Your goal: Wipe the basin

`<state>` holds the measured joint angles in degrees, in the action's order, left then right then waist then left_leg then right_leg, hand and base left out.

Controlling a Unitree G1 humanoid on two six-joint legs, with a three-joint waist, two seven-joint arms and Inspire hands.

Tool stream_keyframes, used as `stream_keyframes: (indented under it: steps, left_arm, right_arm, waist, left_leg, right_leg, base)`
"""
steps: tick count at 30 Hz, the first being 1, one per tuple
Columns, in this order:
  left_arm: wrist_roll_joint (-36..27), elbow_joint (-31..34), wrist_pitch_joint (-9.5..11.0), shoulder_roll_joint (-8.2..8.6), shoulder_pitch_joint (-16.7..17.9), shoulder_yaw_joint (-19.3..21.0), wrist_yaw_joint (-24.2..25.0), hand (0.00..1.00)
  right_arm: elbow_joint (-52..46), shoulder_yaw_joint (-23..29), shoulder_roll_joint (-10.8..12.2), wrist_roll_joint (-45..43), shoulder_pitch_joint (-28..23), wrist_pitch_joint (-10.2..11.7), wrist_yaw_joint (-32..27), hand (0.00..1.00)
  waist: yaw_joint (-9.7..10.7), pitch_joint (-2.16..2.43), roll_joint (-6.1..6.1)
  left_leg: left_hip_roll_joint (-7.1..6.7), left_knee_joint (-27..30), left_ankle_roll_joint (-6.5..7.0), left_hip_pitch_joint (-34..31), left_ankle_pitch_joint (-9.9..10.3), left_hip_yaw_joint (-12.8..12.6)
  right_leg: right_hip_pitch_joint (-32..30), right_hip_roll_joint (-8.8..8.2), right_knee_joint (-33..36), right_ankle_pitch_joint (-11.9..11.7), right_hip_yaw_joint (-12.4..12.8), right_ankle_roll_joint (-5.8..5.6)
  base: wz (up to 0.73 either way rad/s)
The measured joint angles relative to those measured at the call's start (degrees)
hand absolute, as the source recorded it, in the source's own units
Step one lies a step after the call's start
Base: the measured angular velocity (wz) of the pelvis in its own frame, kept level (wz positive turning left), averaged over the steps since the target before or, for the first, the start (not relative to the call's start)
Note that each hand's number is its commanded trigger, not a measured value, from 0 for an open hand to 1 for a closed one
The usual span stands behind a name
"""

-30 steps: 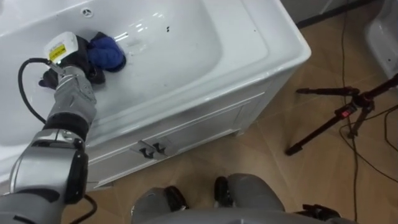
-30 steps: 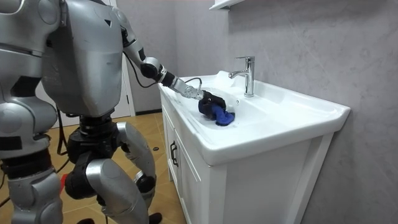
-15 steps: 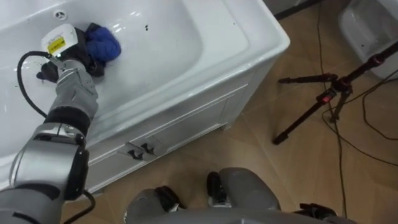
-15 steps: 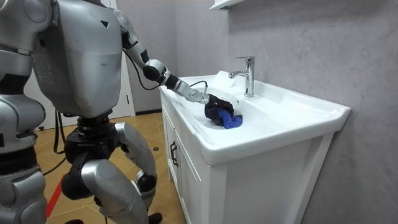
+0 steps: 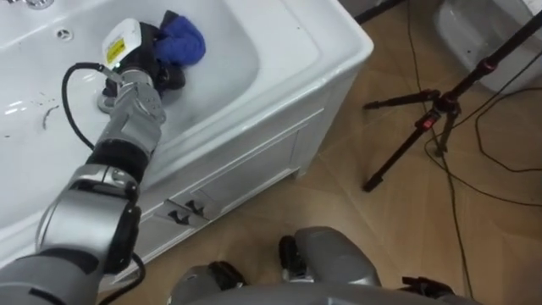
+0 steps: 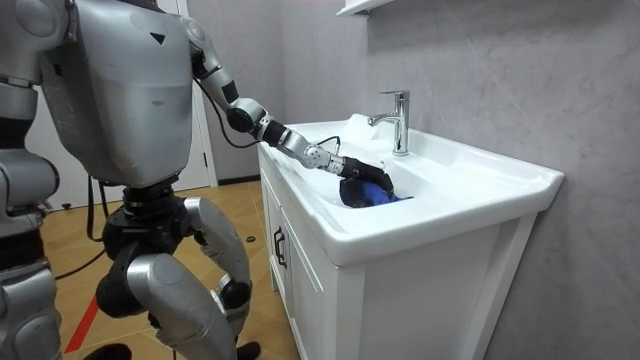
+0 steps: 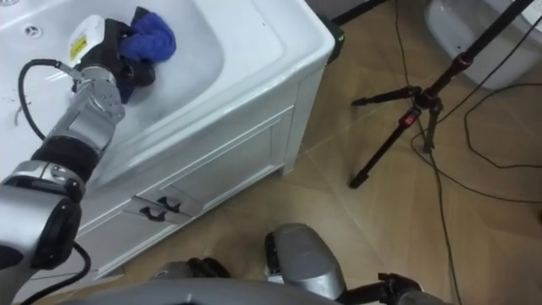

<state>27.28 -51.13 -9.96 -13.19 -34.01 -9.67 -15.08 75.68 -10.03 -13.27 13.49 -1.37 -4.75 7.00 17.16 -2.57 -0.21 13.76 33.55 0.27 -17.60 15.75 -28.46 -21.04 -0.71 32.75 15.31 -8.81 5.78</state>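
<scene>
A white basin (image 5: pixel 326 47) tops a white cabinet right in front of me. My left hand (image 5: pixel 142 61) reaches into the bowl, its dark fingers curled on a crumpled blue cloth (image 5: pixel 182 40) that is pressed on the bowl's floor. The right eye view shows that same left hand (image 7: pixel 110 58) and blue cloth (image 7: pixel 151 36) near the top left. In the room view I stand at the cabinet's front, and my left hand (image 6: pixel 352 170) holds the blue cloth (image 6: pixel 380 196) low in the basin (image 6: pixel 450 215), in front of the chrome tap (image 6: pixel 398 120).
The cabinet's doors carry dark handles (image 5: pixel 183 213) below the basin. A black tripod (image 5: pixel 423 127) with trailing cables stands on the wooden floor to my right. A white fixture (image 5: pixel 483 30) sits at the far right.
My left hand has slid the blue cloth across the bowl toward my right, further along in the room view. The eye views have shifted as my head turned.
</scene>
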Motion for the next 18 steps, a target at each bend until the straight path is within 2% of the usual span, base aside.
stream_keyframes:
  steps: [4, 9, 18]
  left_arm:
    - [-0.77, 3.34, 0.04, 0.01, -0.01, -1.95, 0.73, 1.0]
    - [-0.45, 5.79, 0.04, -0.26, -0.01, -2.06, 2.04, 1.0]
    - [-0.62, 7.63, 0.04, -0.52, 0.0, -2.23, 2.37, 1.0]
  right_arm:
    - [0.45, 0.0, -0.5, 0.15, -0.29, 0.91, 0.18, 0.0]
    - [1.1, 0.05, -0.58, 0.21, -0.77, 2.17, 1.28, 0.0]
    - [0.44, 0.24, -0.6, 0.01, -3.28, 2.14, 1.24, 0.0]
  waist:
    - [0.05, -0.03, 1.52]
    - [0.07, -0.07, 1.6]
    - [0.04, -0.03, 1.68]
  left_leg:
    - [-0.12, -0.29, -0.25, 0.37, 0.02, -0.08]
    - [-0.02, -0.27, -0.74, 2.11, 0.09, -0.89]
    - [0.56, -0.87, -1.58, 5.2, 0.62, -2.04]
  right_leg:
    - [0.3, -0.05, -0.11, 0.11, -0.01, 0.18]
    - [1.7, 0.0, -0.19, 0.78, 0.19, 0.35]
    - [4.63, 0.82, -1.58, 1.06, 0.8, 0.36]
  base:
    - [0.0]
    - [-0.01]
    - [-0.04]
